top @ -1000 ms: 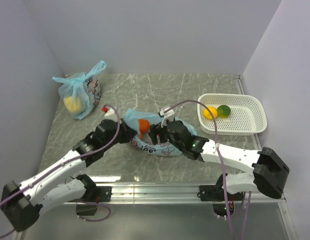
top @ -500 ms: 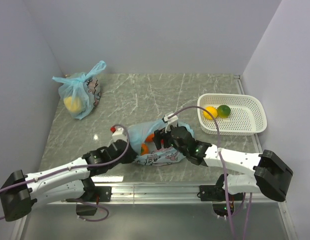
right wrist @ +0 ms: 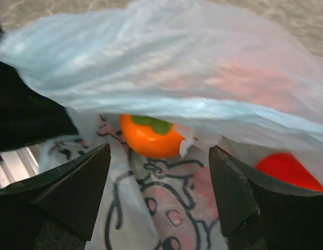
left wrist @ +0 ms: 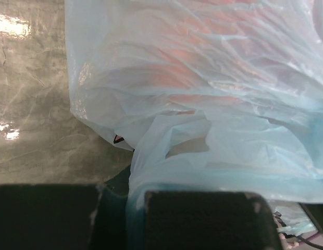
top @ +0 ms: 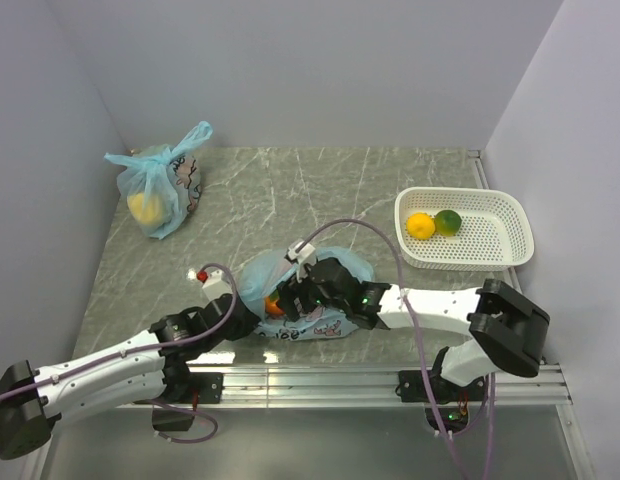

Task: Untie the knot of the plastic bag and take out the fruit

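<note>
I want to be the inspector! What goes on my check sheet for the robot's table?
Surface: marbled grey-green table, glossy.
Job's things: plastic bag lies open between the arms; orange fruit shows at its mouth; yellow fruit and green fruit sit in the white basket.
Clutter: second blue bag, knotted, back left.
Grippers: left gripper shut on the plastic bag's film; right gripper open, facing the orange fruit.
Cables: purple cables loop above both arms.
Surroundings: plain pale walls.
</note>
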Robot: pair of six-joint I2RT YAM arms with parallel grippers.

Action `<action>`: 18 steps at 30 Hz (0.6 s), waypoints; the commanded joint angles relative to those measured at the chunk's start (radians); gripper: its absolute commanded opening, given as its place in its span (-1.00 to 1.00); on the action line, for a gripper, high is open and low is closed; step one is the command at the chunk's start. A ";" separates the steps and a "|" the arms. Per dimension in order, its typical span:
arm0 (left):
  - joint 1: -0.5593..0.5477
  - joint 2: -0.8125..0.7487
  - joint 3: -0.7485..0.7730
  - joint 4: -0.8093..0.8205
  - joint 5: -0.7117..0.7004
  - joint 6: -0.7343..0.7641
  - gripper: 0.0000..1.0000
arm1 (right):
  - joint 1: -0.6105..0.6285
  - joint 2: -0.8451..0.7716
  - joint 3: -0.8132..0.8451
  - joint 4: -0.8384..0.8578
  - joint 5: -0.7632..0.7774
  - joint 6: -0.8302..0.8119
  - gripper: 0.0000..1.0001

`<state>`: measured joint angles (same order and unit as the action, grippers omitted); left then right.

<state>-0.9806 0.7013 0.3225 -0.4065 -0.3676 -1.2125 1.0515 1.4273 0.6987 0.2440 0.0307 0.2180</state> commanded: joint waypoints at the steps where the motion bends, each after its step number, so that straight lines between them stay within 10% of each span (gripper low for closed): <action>1: 0.000 0.035 0.041 0.038 -0.036 0.005 -0.99 | 0.024 0.041 0.071 0.057 0.003 -0.009 0.66; 18: 0.000 0.064 0.050 0.069 -0.034 0.027 -0.99 | 0.036 0.367 0.245 0.117 0.069 0.055 0.82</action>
<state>-0.9806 0.7738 0.3496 -0.3740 -0.3874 -1.1904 1.0801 1.7569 0.8856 0.3107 0.1028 0.2523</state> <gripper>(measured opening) 0.022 0.913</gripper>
